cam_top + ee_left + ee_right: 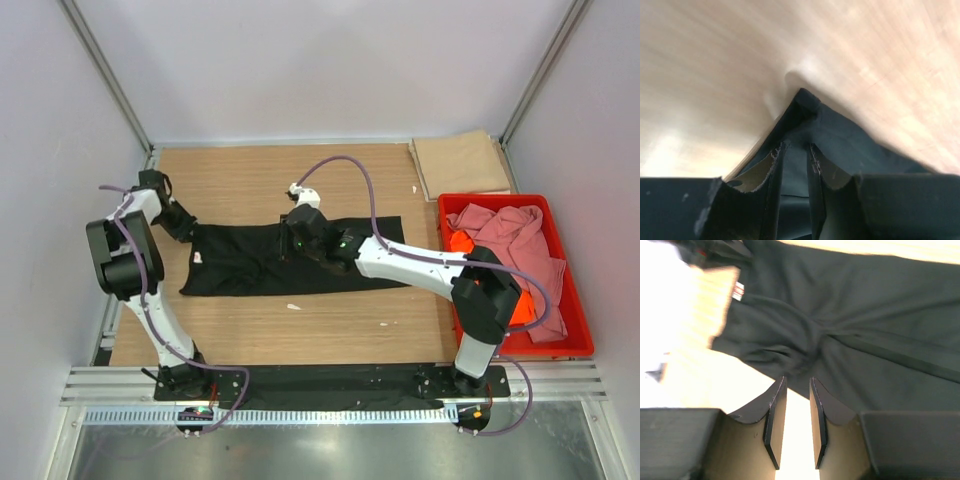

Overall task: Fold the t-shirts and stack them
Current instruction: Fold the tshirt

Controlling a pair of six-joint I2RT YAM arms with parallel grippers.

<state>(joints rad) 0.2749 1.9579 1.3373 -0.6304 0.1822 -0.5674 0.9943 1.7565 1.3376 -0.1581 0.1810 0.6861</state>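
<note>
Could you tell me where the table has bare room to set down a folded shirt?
Two bare strips: one beyond the black t-shirt, left of the folded tan t-shirt; one between the black t-shirt and the arm bases. The right side is crowded by the red crate.

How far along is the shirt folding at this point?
Done: the tan shirt lies folded at the far right corner of the table. In hand: the black shirt is spread out, left gripper at its corner, right gripper above its middle, both slightly parted. Left: the pink shirt and orange shirt lie crumpled in the red crate.
</note>
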